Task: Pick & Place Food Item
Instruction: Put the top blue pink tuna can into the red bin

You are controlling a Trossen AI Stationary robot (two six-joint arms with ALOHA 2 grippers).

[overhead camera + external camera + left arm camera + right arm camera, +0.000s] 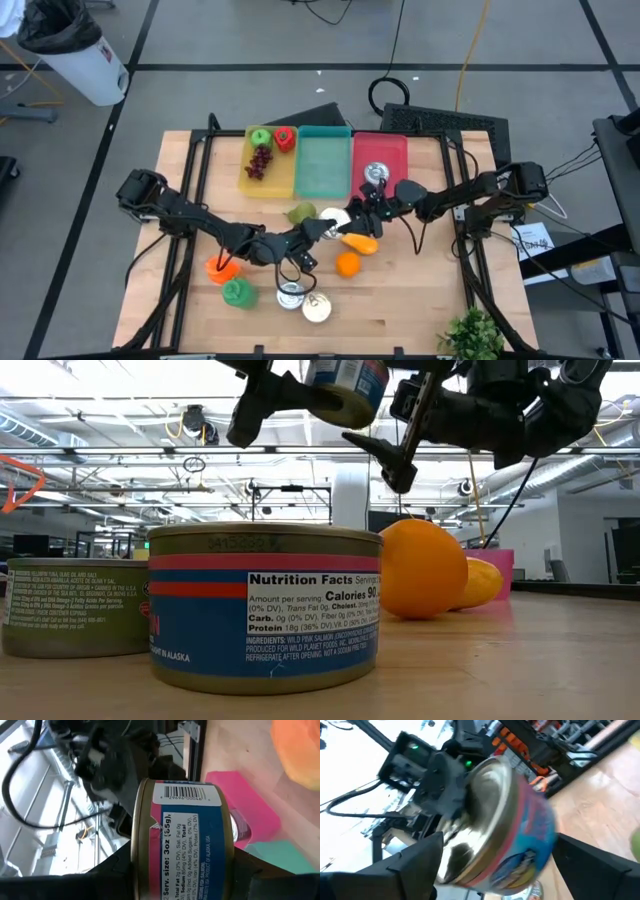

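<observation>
Grey floor with dark seams surrounds a pale wooden table [400, 300], where both arms meet near the middle above the boards. Held off the wood there is a can [333, 219] of salmon with a blue and pink label, and the left gripper [322, 226] is clamped on it: in the left wrist view the can [182, 840] sits crosswise between that arm's dark fingers [120, 875], barcode showing. From the low view the same can [345, 382] hangs high over the table, tilted. The right gripper [366, 208] faces it from the other side, just beside it; in the right wrist view the can's [505, 835] shiny end fills the gap between the two fingers [410, 865], which stand wide apart on either side and seem not to press it. Below and beside the raised can lie a yellow-orange fruit [359, 243] and an orange [347, 264], with a greenish fruit [301, 212] just beside the left arm. Nearer the front edge stand two more cans [303, 302], a green pepper [238, 293] and an orange pepper [220, 266]. Along the far side sit three trays side by side: a yellow tray [248, 180] with grapes, a green apple and a red item, a green tray [322, 165], and a red tray [392, 150] holding another can. A white bin [75, 55] stands on the floor at the far left, and a plant [470, 335] pokes in at the near right corner.
</observation>
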